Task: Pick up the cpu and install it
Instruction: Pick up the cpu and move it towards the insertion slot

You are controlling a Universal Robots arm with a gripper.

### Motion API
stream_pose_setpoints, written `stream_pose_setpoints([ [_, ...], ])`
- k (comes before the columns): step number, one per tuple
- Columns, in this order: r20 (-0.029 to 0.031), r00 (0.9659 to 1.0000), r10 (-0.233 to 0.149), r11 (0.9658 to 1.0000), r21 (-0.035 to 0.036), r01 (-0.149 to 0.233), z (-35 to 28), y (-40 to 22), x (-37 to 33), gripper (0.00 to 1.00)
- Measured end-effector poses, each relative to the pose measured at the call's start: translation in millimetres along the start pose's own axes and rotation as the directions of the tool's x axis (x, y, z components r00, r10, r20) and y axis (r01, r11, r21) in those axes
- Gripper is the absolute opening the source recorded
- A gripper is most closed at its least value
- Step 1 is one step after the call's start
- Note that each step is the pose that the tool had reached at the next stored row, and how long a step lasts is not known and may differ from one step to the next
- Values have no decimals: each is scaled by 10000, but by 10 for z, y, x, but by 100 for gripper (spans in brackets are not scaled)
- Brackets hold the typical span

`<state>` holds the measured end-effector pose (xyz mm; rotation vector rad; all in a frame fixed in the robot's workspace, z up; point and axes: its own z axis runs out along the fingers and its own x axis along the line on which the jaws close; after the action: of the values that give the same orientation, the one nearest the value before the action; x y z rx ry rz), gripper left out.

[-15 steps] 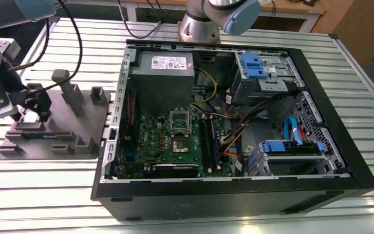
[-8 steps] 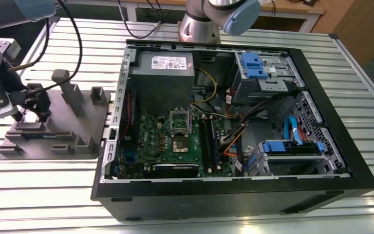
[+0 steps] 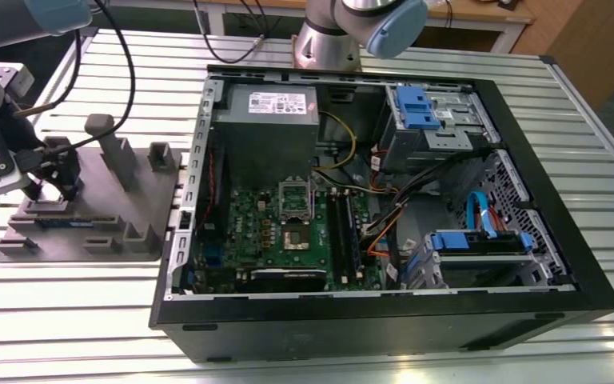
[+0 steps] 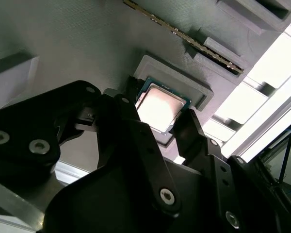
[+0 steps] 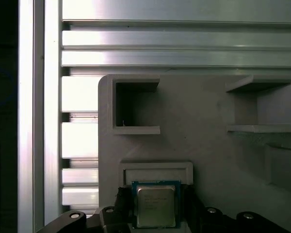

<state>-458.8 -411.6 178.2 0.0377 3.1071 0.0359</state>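
Cpu [image 5: 155, 206] sits in its tray [image 3: 125, 232] pocket at the exterior view's left. Gripper [image 3: 53, 188] straddles it, clamped or not I cannot tell. Lift and install not yet done.

Small flat square cpu with a silver-gray metal top [image 4: 161, 108], lying level.
In both wrist views you see it [image 5: 155, 205] top side up, its thin dark rim showing round the bright lid, seated in a shallow framed recess of the gray moulded holder [image 5: 203, 141].

Slatted table [image 3: 73, 320] with gray fixture [image 3: 141, 204], computer case [image 3: 392, 324]
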Motion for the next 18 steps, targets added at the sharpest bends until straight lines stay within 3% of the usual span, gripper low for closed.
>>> stream_pose_setpoints([
  [18, -4, 9999, -156, 9999, -6, 156, -26, 3, 0, 57],
])
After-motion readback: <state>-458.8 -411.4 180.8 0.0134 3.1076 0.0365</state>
